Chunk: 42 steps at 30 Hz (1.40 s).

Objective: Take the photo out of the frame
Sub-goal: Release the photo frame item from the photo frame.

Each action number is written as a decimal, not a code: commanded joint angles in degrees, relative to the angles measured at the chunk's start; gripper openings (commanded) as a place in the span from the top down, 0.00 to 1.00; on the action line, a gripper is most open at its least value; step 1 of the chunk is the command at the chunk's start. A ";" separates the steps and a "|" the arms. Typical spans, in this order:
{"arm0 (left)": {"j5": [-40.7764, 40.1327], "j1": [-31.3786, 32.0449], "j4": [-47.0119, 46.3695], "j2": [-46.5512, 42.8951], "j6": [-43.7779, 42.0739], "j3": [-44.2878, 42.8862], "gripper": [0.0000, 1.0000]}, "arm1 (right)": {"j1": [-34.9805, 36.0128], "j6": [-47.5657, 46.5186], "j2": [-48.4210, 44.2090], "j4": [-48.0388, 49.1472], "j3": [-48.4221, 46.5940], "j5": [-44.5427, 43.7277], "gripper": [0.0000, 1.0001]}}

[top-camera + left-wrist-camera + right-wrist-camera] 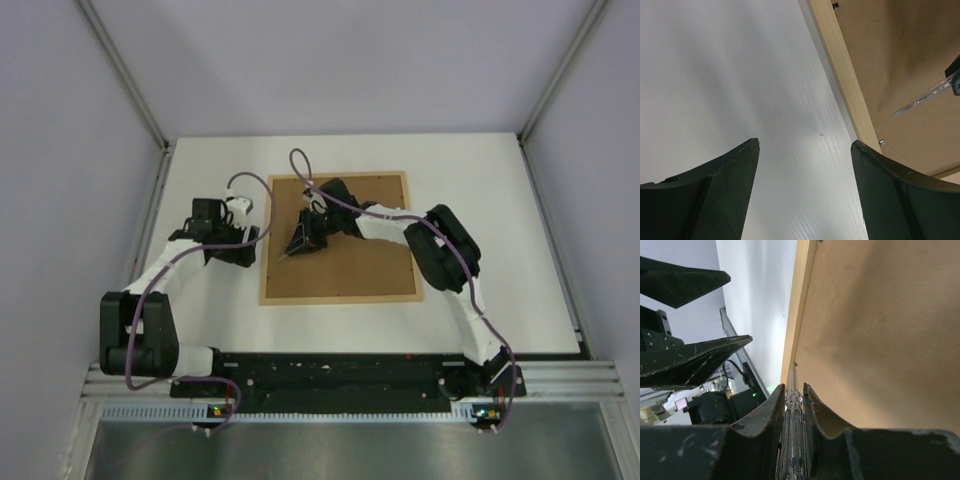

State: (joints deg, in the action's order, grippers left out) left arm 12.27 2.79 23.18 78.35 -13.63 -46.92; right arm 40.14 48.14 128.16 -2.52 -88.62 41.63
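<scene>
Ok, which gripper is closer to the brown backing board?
Right. The right gripper is above the backing board, holding a clear tool; the left gripper is beside the frame, above the table.

Posture, left arm [135,330]: elbow folded low, well off the left side of the frame [340,297], forearm angled up toward that left edge. The left gripper [805,145] hangs just outside the frame's left edge, fingers wide apart, nothing between them.

Posture, right arm [445,250]: elbow raised just outside the frame's right edge, forearm stretched leftward across it. The right gripper [792,388] sits over the frame's left half, tilted toward the left edge, fingers pinched on a thin clear tool [792,427].
</scene>
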 commanded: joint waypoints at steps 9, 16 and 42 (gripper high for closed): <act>2.76 0.03 -0.15 0.93 -0.70 -0.28 0.03 | 2.31 -0.94 2.18 2.08 -0.41 -1.90 1.00; 3.63 0.03 1.08 2.42 -0.79 -0.81 0.01 | 3.19 -4.36 2.27 2.00 0.02 -3.04 1.00; 29.82 -6.39 5.03 15.78 3.61 -5.99 0.04 | 3.81 -4.11 -1.95 12.01 9.43 -0.49 1.00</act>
State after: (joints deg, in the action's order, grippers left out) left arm 34.65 -1.87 27.49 91.70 -11.09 -50.83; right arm 42.65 45.21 128.18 10.24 -80.51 43.05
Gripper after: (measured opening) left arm 0.970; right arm 0.174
